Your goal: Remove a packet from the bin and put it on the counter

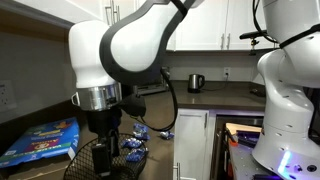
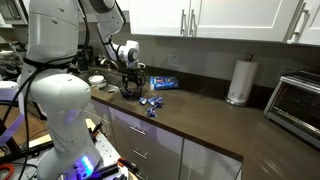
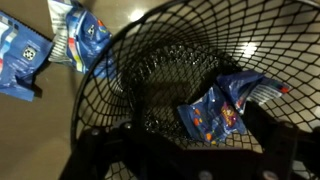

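Note:
The bin [image 1: 88, 160] is a round black wire-mesh basket; it also shows in an exterior view [image 2: 131, 91] and fills the wrist view [image 3: 150, 60]. Two blue packets lie inside it against the mesh wall. My gripper [image 3: 190, 152] reaches down into the bin [image 1: 104, 140], its dark fingers spread open on either side just below the packets, not touching them. Other blue packets lie outside on the dark counter [image 2: 200, 110], in both exterior views [image 1: 135, 146] [image 2: 152, 103] and in the wrist view [image 3: 85, 35].
A flat blue box [image 1: 40, 140] lies beside the bin [image 2: 165, 83]. A kettle [image 1: 196, 82] stands at the back. A paper towel roll [image 2: 238, 80] and a toaster oven [image 2: 297, 100] stand further along. The robot base [image 2: 78, 162] is near the counter edge.

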